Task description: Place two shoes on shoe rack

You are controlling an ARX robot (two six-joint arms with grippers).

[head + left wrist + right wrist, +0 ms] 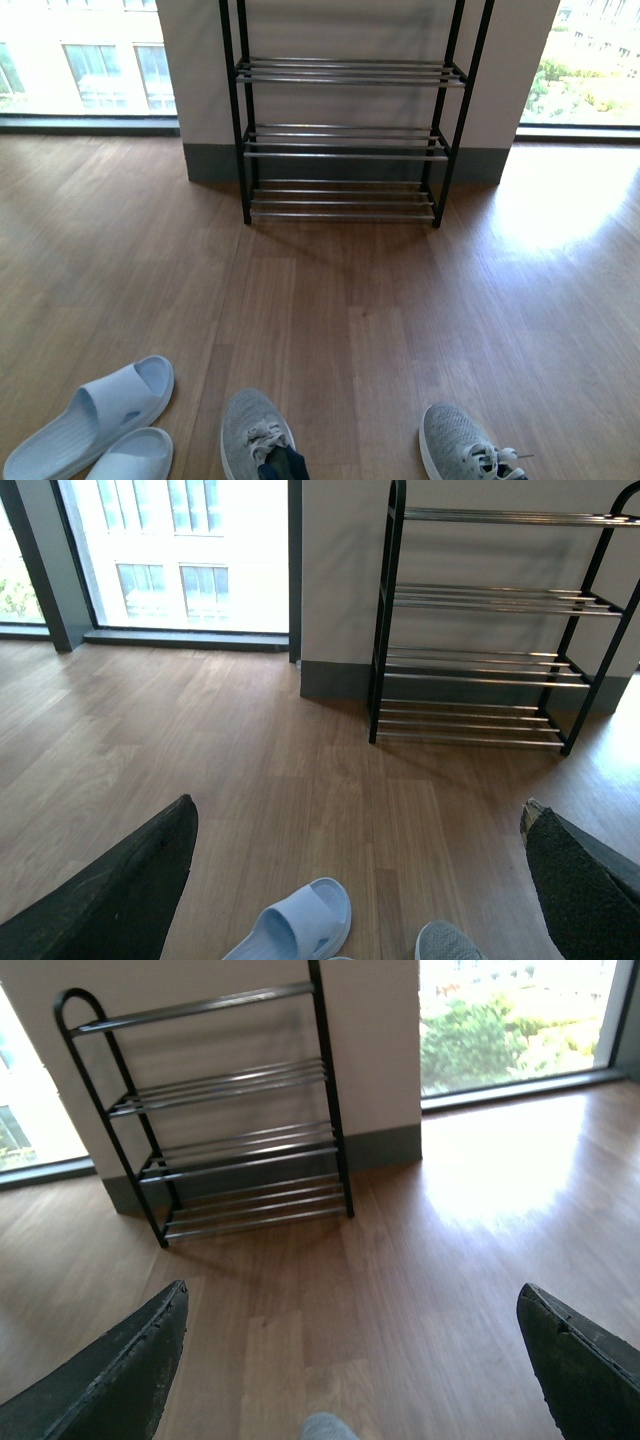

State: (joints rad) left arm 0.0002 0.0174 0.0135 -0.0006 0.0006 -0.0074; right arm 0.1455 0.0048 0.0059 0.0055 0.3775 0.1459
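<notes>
Grey knit white-soled sneaker [255,432] on floor [350,300] at 6 o'clock, matching sneaker [458,442] at 5; black-framed chrome-bar shoe rack [345,140] at 12, well apart. Left gripper [358,815], right gripper [352,1298] spread wide.

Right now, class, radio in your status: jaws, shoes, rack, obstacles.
Left gripper, right gripper: jaws open, empty. Two shoes on floor, close in. Shoe rack ahead by wall, floor between bare. Pale slippers left, off path.

You get bright daylight from the windows [110,75] flanking the wall [195,60]; they blow out almost white. Glare washes the floor [560,210] at your right. The shoe rack [345,140] casts a soft shadow forward. The far scene looks sharp.
</notes>
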